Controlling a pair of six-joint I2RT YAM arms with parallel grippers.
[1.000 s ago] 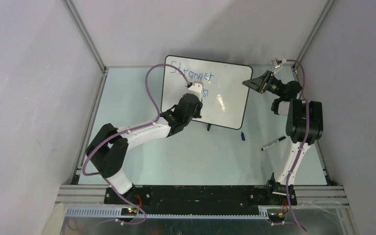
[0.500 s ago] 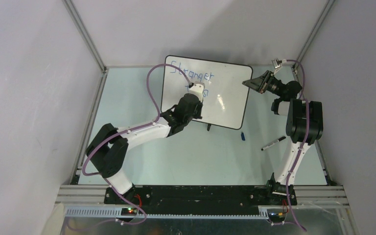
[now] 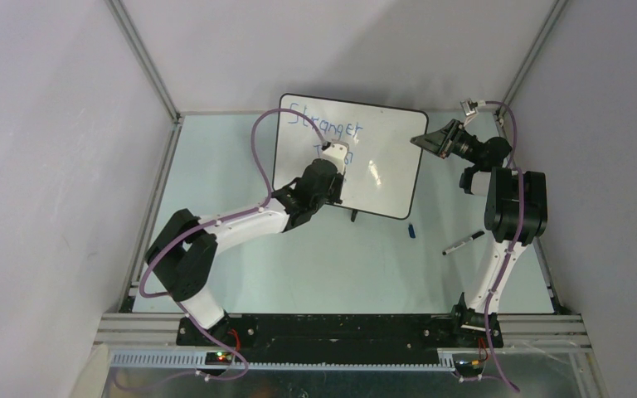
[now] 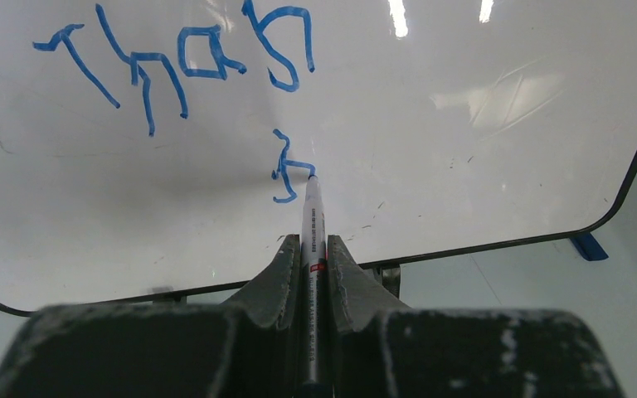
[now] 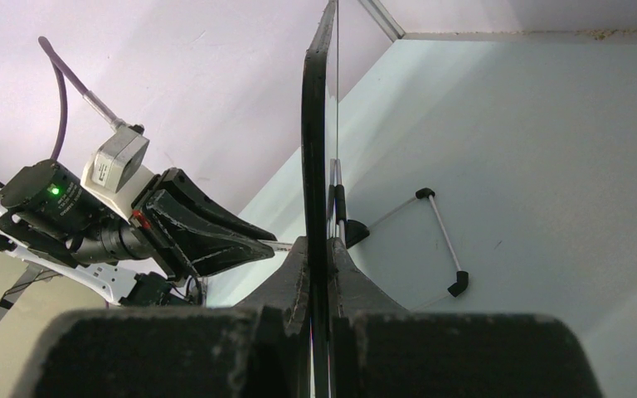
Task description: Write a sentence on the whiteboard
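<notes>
Top external view first: the left gripper [image 3: 337, 152] has crept a touch down and to the right across the whiteboard [image 3: 386, 170] over the last second. It's a tiny shift and nothing else has budged, so my guess is it's mid-stroke on a fresh letter. The sentence [image 3: 325, 123] is still growing, nowhere near done. The right gripper [image 3: 431, 139] sits on the board's right edge just as it did a second ago. The board stands tilted at the far middle of the table [image 3: 340, 265]. Count from up here: two arms, one board, one spare marker [image 3: 463, 242] lying near the right arm, and one loose blue cap [image 3: 411, 230] just off the board's near corner.

Left wrist view: the jaws are clamped on a marker [image 4: 313, 240], with its tip touching the board at the end of a small squiggly blue letter. That letter sits below "Than", so it looks like the start of line three. Writing count: "Stranger" from the top view, "Than" here, and one lone letter, so two words and a bit. Marker count is two, this one plus the spare on the table. The blue cap peeks in at the right, past the board's rim.

Right wrist view: the right jaws are pinched tight on the board's thin black rim, seen edge-on, steadying it. Behind the board there's one wire stand [image 5: 440, 240] propping it up. On the left you can see the other arm's jaws up against the front face.
</notes>
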